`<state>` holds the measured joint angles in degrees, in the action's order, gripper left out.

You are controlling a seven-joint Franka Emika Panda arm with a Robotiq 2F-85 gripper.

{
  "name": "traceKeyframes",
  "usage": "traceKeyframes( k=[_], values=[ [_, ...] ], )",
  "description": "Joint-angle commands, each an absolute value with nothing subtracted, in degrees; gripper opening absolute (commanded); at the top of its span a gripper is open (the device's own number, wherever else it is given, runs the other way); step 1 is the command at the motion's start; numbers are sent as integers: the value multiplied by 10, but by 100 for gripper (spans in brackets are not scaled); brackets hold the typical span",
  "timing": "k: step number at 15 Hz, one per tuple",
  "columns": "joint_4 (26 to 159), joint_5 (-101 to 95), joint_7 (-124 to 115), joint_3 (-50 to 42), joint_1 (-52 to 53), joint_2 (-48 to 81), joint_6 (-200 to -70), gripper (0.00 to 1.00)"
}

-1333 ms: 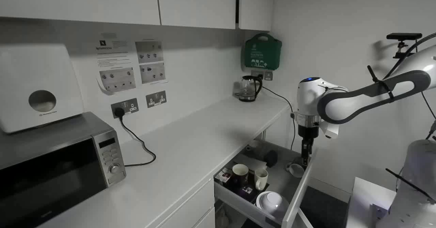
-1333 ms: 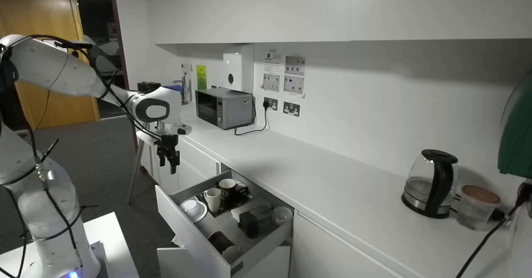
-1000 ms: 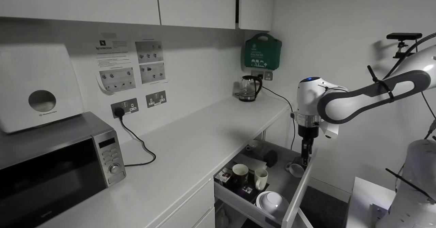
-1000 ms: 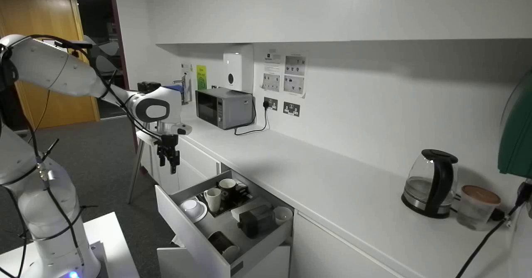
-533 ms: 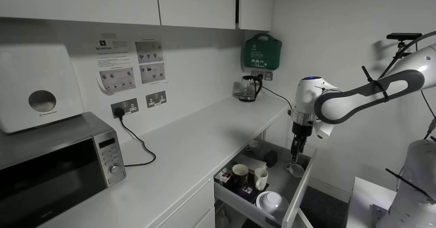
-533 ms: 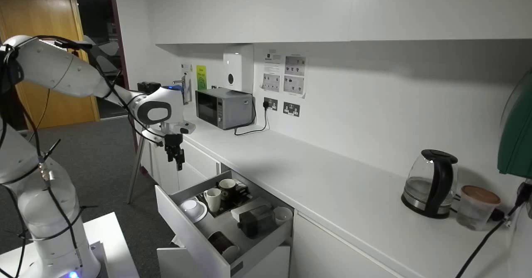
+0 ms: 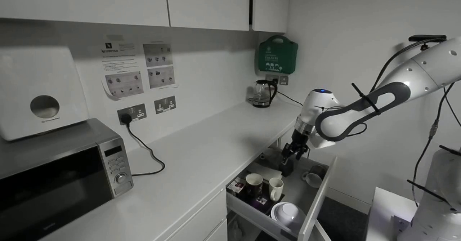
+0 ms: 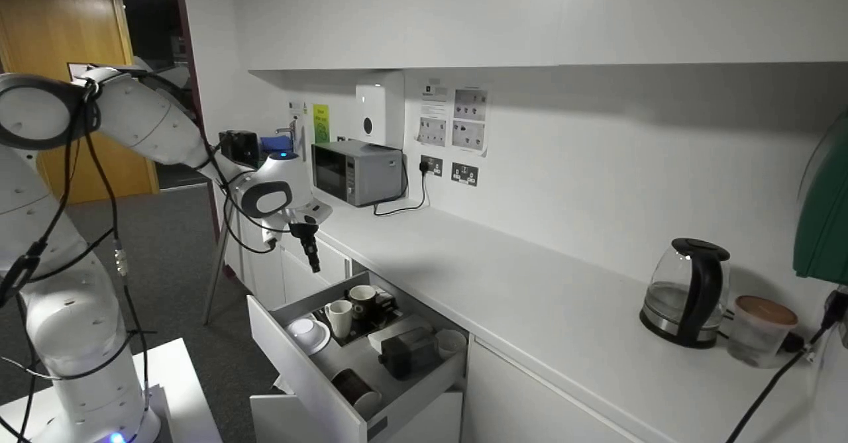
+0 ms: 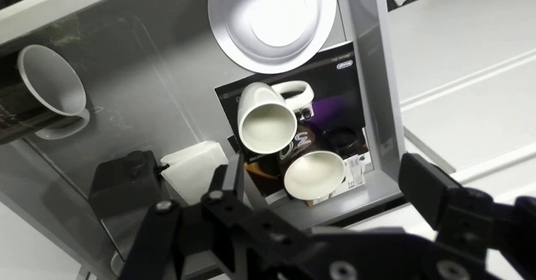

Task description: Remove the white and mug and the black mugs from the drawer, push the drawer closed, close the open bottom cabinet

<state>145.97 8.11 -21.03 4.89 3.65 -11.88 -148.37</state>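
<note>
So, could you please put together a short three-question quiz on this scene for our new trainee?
1. Multiple choice: how does the black mug near the front of the drawer lie or stand?
A) upright
B) on its side
C) upside down

2. True or false: the drawer is pushed fully shut.

3. Short answer: is the gripper open or shut, and does it hold anything?

Key:
1. B
2. False; it stands pulled out.
3. Open, holding nothing.
</note>
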Motion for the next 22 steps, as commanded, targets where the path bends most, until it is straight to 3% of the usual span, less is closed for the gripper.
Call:
traceKeyframes(
  k=[1, 11, 22],
  values=[
    [1420, 8, -310, 68, 0, -46, -1539, 100],
    [1339, -225, -567, 32, 26, 57, -1522, 100],
    [1294, -196, -550, 6, 73, 124, -1525, 100]
  ],
)
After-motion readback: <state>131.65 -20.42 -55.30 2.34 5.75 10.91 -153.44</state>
